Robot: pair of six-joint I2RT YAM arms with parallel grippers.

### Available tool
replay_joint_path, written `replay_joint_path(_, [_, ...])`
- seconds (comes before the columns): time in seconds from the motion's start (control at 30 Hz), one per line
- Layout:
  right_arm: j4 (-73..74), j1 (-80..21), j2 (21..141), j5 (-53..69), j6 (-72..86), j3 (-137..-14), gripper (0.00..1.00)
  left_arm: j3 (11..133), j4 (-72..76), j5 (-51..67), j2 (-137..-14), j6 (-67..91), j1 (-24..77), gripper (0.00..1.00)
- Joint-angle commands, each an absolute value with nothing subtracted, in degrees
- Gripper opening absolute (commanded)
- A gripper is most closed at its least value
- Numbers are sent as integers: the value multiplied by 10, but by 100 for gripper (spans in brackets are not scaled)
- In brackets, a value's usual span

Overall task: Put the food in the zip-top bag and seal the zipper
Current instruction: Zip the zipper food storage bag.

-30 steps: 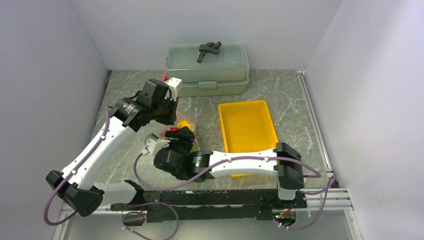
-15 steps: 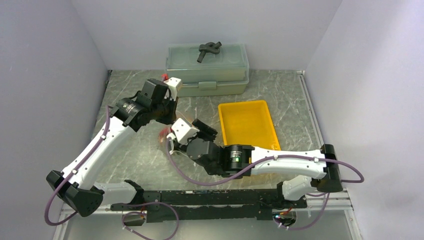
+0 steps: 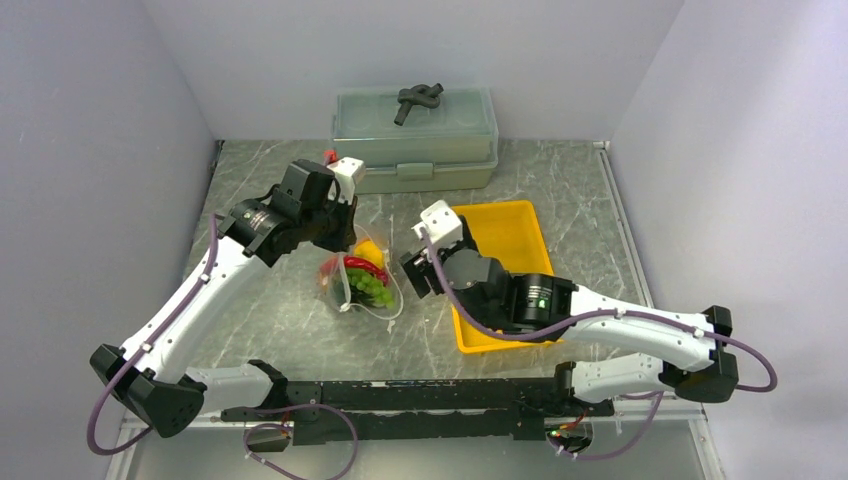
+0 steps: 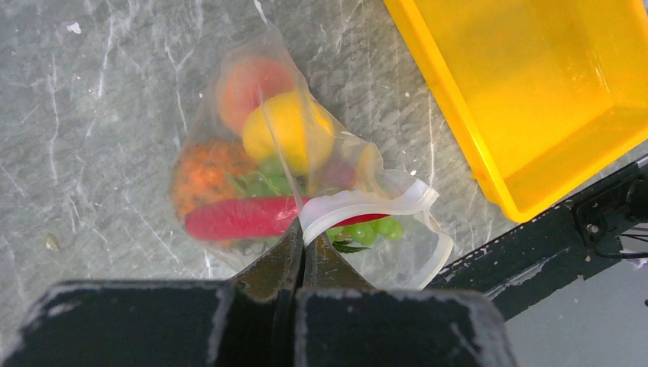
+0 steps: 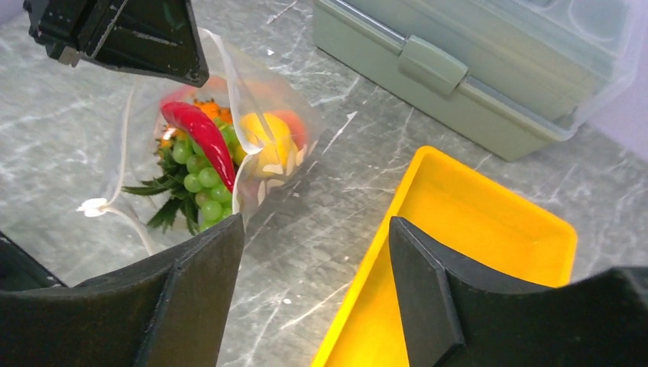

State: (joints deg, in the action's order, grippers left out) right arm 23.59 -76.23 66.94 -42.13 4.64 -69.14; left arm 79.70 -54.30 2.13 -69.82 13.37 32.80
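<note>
Left claw pinches zipper of zip-top bag, on counter at 9 o'clock of yellow tray. Right claw (spread, empty) has withdrawn toward 3 o'clock. Food inside bag; mouth gapes, so sealing remains.

food in the zip-top bag lies left of the tray, the lidded box behind both.

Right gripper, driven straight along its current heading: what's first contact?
Probably the bag's open mouth, held up by the left gripper. The right gripper, jaws open, points nearly level, leftward toward the bag; depth is unclear.
</note>
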Motion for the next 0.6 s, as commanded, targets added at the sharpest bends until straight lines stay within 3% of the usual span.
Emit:
replay_joint_path(0.0, [274,-742,648,-371,162,-683,74,810,-518,43,-684,167,325,0])
replay_joint_path(0.57, [309,-721,632,-225,391,-699,81,844,-487,-25,-669,308,326,0])
